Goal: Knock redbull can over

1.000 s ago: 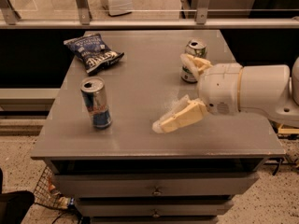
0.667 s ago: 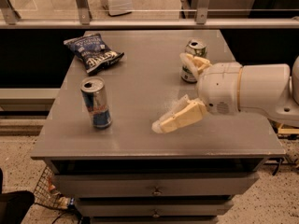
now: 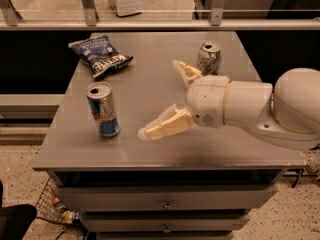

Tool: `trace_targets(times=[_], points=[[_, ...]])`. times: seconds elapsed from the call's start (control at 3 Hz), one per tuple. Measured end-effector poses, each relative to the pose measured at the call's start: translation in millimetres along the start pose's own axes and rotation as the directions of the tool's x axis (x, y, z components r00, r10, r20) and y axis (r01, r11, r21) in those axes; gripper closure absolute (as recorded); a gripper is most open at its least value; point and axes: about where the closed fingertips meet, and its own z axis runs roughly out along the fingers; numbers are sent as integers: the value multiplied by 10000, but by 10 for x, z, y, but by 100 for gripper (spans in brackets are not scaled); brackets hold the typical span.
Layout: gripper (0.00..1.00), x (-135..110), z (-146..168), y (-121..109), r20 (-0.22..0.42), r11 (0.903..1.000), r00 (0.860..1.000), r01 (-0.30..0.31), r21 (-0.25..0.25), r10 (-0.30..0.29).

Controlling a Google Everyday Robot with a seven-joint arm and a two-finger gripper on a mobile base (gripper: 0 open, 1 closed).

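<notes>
The redbull can (image 3: 103,110) stands upright near the table's front left, blue and silver with a silver top. My gripper (image 3: 160,98) is to its right, low over the table's middle, with a gap of bare tabletop between them. Its cream fingers are spread open and empty; the near finger (image 3: 166,126) points left toward the can and the far finger (image 3: 186,72) points toward the back. The white arm (image 3: 250,106) reaches in from the right.
A wider white-and-green can (image 3: 209,57) stands upright at the back right, just to the right of the far finger. A dark blue chip bag (image 3: 100,56) lies at the back left. The grey table (image 3: 150,156) has drawers below. A rail runs behind.
The gripper has moved left toward the redbull can, and its far finger now shows to the left of the white-and-green can. The cans and the bag have not moved.
</notes>
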Motion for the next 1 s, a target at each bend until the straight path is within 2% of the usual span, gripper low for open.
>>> trace_targets(times=[0.33, 0.67, 1.0], points=[[0, -5, 246, 11, 512, 9999, 9986, -100, -50, 103], [0, 6, 478, 69, 1031, 9990, 9943, -246, -362, 282], [0, 2, 716, 160, 1511, 9942, 9865, -497, -952, 638]])
